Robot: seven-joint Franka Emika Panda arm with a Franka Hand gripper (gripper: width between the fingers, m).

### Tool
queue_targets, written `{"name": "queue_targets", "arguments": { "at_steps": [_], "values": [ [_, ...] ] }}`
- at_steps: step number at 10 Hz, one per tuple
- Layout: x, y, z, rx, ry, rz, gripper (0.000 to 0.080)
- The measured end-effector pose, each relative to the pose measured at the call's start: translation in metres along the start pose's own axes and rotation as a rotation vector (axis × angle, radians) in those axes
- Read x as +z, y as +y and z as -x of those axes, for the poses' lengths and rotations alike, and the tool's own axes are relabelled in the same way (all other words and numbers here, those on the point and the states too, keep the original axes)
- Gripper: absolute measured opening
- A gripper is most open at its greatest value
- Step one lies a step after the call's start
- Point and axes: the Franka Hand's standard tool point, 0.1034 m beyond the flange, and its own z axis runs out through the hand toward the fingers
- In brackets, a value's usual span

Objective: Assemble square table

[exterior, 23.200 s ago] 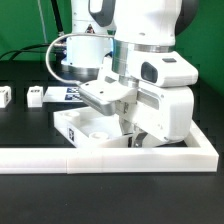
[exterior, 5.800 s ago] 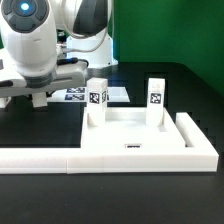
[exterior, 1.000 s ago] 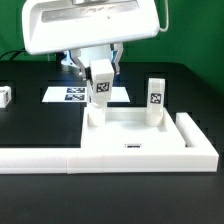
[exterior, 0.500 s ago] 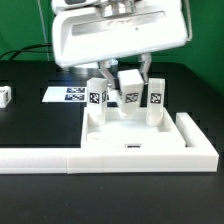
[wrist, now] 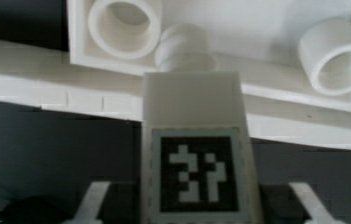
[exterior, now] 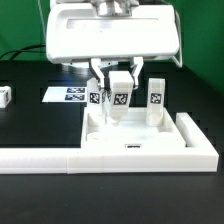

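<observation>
The white tray-like tabletop (exterior: 130, 138) lies inside the corner of the barrier. Two white tagged legs stand upright on it, one at the back left (exterior: 96, 100) and one at the back right (exterior: 155, 98). My gripper (exterior: 119, 86) hangs between them, shut on a third tagged leg (exterior: 119, 99) held upright just above the tray. In the wrist view this leg (wrist: 198, 150) fills the middle with its peg (wrist: 186, 45) pointing at the tabletop (wrist: 47, 75), and a finger (wrist: 94, 200) shows on either side. Two empty sockets in the tabletop appear there as round rings (wrist: 122, 25) (wrist: 332, 55).
The long white L-shaped barrier (exterior: 60, 160) runs along the front and up the exterior view's right side. The marker board (exterior: 62, 95) lies behind the tray at the left. Another small white leg (exterior: 5, 96) lies at the far left edge.
My gripper has carried the leg toward the exterior view's right, away from the back-left leg, then settled a little lower between the two standing legs. The leg has straightened from a tilt.
</observation>
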Motion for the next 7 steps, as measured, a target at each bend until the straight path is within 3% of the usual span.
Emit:
{"name": "queue_targets", "arguments": {
  "at_steps": [3, 5, 7],
  "values": [
    [0.002, -0.019, -0.009, 0.050, 0.014, -0.038, 0.0290],
    [0.002, -0.042, -0.026, 0.083, 0.035, -0.069, 0.0290],
    [0.005, -0.033, -0.031, 0.095, 0.073, -0.057, 0.0290]
  ]
}}
